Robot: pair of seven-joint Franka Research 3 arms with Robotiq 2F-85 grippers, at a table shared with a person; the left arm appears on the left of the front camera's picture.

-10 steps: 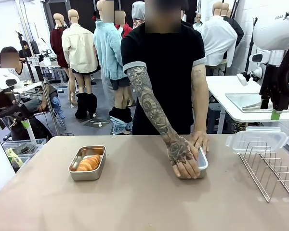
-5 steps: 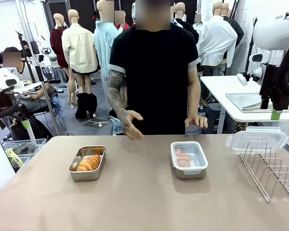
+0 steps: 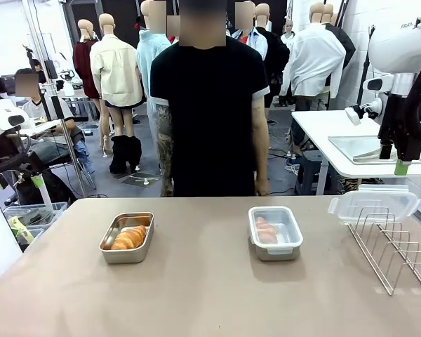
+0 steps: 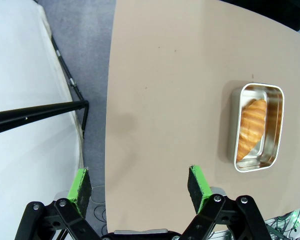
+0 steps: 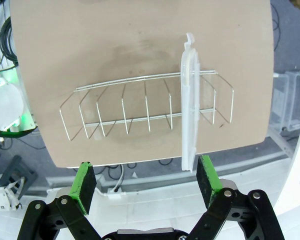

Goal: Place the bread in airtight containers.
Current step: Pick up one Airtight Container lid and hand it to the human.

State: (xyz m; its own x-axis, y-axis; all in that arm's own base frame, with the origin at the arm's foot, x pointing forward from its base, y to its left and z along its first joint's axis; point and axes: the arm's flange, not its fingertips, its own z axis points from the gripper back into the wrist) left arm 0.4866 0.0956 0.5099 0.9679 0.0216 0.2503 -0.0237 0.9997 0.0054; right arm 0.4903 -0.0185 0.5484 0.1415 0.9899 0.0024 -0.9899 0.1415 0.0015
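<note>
- Worktop [image 3: 210, 295]: person stands behind it, hands down.
- Wire rack [image 3: 396, 246] holds the spare clear lid [image 3: 374, 203] upright.
- Right container [image 3: 275, 232]: lidded, bread inside.
- Left container [image 3: 128, 238]: open, croissant [image 3: 129, 238] inside.
- Left pincer [image 4: 140, 184] and right pincer [image 5: 147, 180]: both spread, empty, high.
- Judgement: pinch the lid's edge, lift straight, seat it squarely on the open container.

Right gripper [image 5: 142, 182] open, empty, poised above table [image 5: 90, 40] edge. Wire rack [image 5: 140, 107] on table below. Clear lid [image 5: 190, 105] upright on edge in rack slot near one end.
</note>
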